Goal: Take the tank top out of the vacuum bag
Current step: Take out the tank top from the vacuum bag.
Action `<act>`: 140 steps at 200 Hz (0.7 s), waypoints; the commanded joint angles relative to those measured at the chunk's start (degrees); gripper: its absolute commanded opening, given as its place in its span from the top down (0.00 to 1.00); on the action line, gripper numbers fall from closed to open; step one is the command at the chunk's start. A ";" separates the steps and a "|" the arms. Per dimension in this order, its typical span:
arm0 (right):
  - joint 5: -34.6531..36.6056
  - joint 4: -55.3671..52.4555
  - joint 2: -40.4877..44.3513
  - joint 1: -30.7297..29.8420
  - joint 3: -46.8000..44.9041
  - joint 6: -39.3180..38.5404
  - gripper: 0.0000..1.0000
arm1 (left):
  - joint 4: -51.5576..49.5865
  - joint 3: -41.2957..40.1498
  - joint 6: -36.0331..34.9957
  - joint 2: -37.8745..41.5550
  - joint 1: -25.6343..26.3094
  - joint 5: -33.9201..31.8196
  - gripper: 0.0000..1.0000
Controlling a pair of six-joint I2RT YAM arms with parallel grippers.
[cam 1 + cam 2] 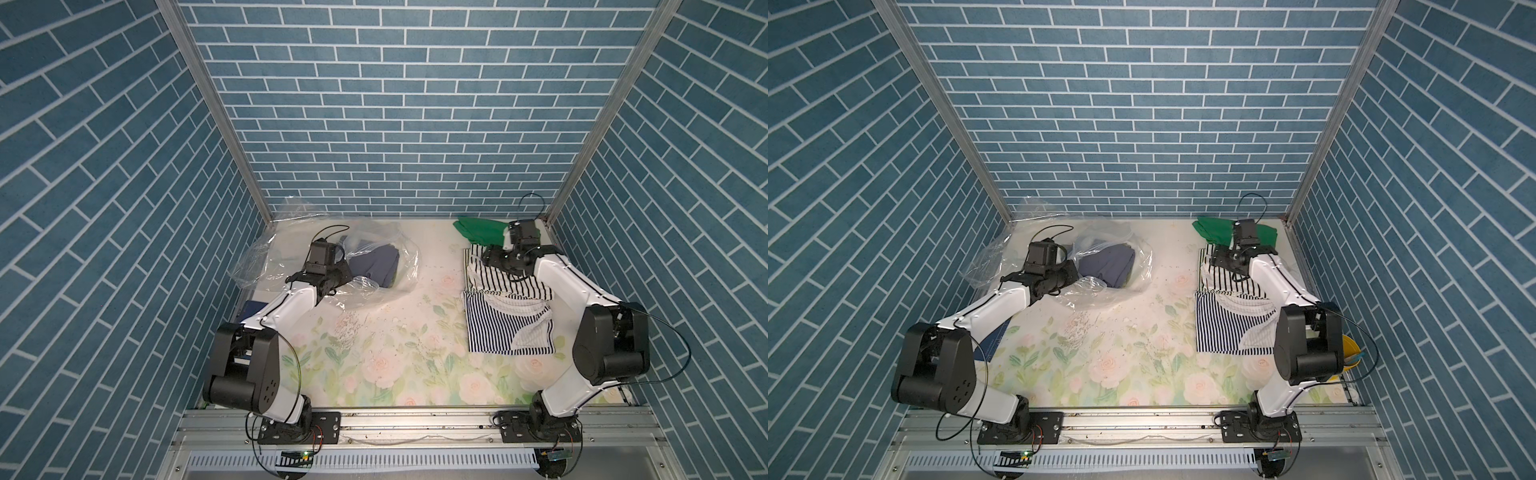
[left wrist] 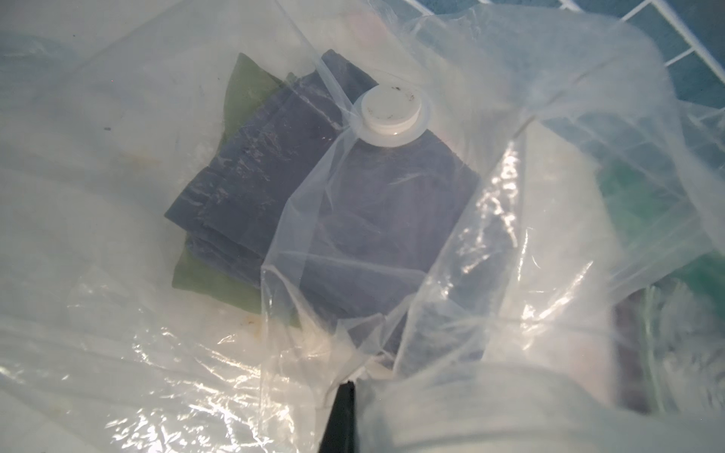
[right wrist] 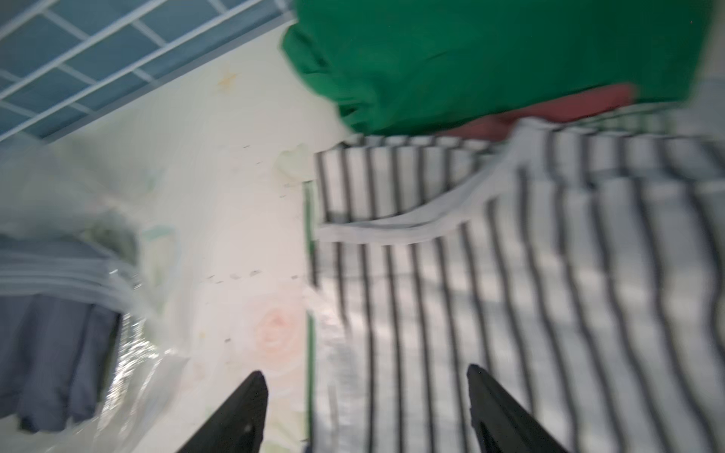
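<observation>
The striped tank top (image 1: 492, 286) is lying outside the vacuum bag (image 1: 259, 266), on the robot's right side of the table, partly over a finer-striped garment (image 1: 486, 332) and just beside a green garment (image 1: 478, 232) near the back wall. The right gripper (image 3: 367, 374) is hovering over it with its jaws standing wide apart and nothing between them. The wrist picture is blurred, so whether the fingertips are brushing the cloth cannot be told.

The bag is sitting well apart, at the back on the left, crumpled and puffed up. A folded blue-grey garment (image 2: 372, 235) is lying inside it under the round white valve (image 2: 392, 113). The left gripper (image 2: 345, 388) is closed, and the clear film is bunching at its tip, so it appears to be pinching the bag.

Judging from this, the removal looks unfinished and the step in hand is bringing the free right gripper over to take out the blue-grey garment. The right arm would do best moving left to the bag, high enough that a finger does not catch the top's white trim and drag it. The left should keep holding the film without tugging the bag across the table.

A floral-print table cover (image 1: 399, 374) is lying under everything. Blue brick-patterned walls (image 1: 395, 124) are enclosing three sides, and an aluminium rail (image 1: 415, 424) is carrying both arm bases at the front.
</observation>
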State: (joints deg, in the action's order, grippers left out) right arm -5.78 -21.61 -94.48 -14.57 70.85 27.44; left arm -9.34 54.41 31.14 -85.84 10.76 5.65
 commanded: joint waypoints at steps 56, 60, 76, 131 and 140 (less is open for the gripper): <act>-5.61 27.49 -9.01 -22.03 -2.25 20.74 0.29 | 1.55 -8.04 -4.81 5.70 0.07 2.55 1.00; -5.37 27.86 -10.14 -22.90 -1.40 20.99 0.29 | 1.56 -8.45 -4.96 5.99 0.09 2.95 1.00; -3.93 28.40 -14.13 -25.71 2.16 22.71 0.32 | 1.48 -9.31 -5.80 6.82 0.13 3.83 1.00; -4.11 32.49 -22.63 -30.23 8.86 29.69 0.36 | 3.39 -8.94 -7.19 5.73 0.07 6.37 1.00; -3.62 31.41 -23.26 -30.30 9.10 30.71 0.34 | 4.06 -8.80 -7.05 5.59 0.12 6.54 1.00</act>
State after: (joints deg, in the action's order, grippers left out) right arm -10.50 8.64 -115.50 -44.80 78.15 53.21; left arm -6.96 45.45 25.21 -79.50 10.79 10.76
